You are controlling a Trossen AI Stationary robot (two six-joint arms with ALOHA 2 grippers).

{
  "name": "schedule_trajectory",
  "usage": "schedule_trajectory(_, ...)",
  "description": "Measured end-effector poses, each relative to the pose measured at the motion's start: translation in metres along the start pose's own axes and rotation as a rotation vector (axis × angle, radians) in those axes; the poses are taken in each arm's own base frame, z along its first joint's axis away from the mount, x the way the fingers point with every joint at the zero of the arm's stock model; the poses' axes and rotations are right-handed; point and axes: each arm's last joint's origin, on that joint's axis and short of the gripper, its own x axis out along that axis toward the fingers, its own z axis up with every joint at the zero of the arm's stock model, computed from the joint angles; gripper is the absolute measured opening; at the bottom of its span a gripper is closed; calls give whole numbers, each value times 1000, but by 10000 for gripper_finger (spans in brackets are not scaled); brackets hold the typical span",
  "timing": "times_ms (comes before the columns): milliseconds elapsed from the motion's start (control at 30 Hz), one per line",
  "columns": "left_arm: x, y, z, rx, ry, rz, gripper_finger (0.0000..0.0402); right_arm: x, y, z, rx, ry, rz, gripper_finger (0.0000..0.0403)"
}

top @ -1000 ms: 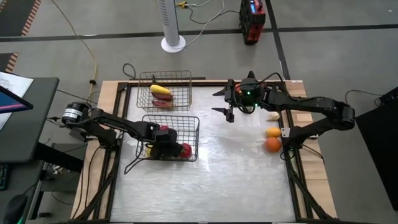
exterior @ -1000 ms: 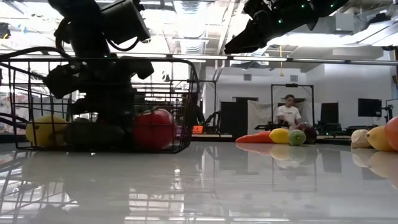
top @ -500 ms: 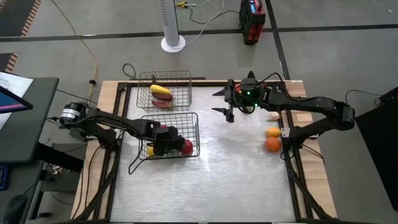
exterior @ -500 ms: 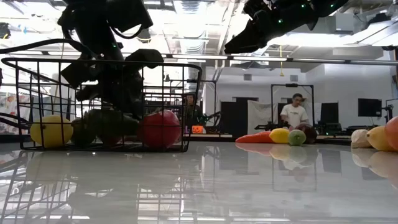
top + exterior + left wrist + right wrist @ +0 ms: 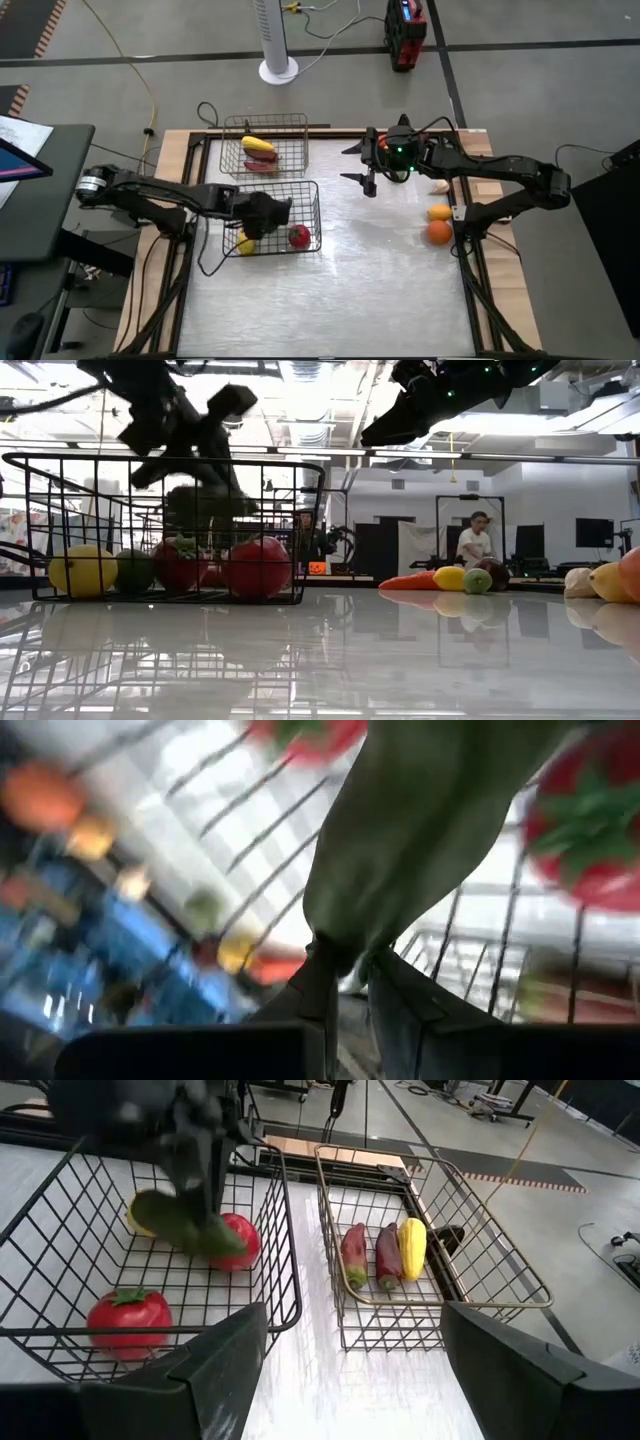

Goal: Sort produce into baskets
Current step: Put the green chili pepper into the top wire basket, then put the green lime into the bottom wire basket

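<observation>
My left gripper is shut on a long dark-green vegetable inside the dark wire basket, above a yellow fruit, a small green one, a strawberry-like red one and a red round one. The lighter basket behind it holds two long peppers and a yellow corn. My right gripper is open and empty, high above the table's far middle. My left gripper pinches the green vegetable's narrow end between its two fingers. The fingers come from above, slanting down. The vegetable hangs tilted below them, lifted clear of the other produce, below the basket's rim.
An orange, a yellow oval fruit and a pale piece lie by the table's right edge. In the low view a carrot, a yellow piece and a green one lie at the far side. A person stands in the room behind.
My left gripper has risen from low among the produce in the dark basket, taking the green vegetable up with it. The vegetable now hangs clear above the other pieces, which stay on the basket floor.
</observation>
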Motion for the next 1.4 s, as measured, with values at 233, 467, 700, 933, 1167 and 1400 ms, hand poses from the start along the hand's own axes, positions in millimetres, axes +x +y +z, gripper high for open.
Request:
schedule_trajectory(233,-24,-11,-47,-406,130,126,30,0,0,1,-3,-15,-4,325)
schedule_trajectory(467,-15,-52,-104,-853,320,45,30,0,0,6,-7,-61,9,325)
schedule_trajectory(700,-4,-82,-137,-1233,505,35,79,0,0,6,-7,-62,14,325)
schedule_trajectory(933,-4,-85,-138,-1400,514,63,192,-1,-2,4,5,-47,3,325)
schedule_trajectory(1167,-23,-65,-141,-1773,485,166,256,-29,-17,2,58,41,-134,325)
schedule_trajectory(1400,-78,-10,-164,-2207,118,454,254,-31,-53,-31,123,279,-275,312)
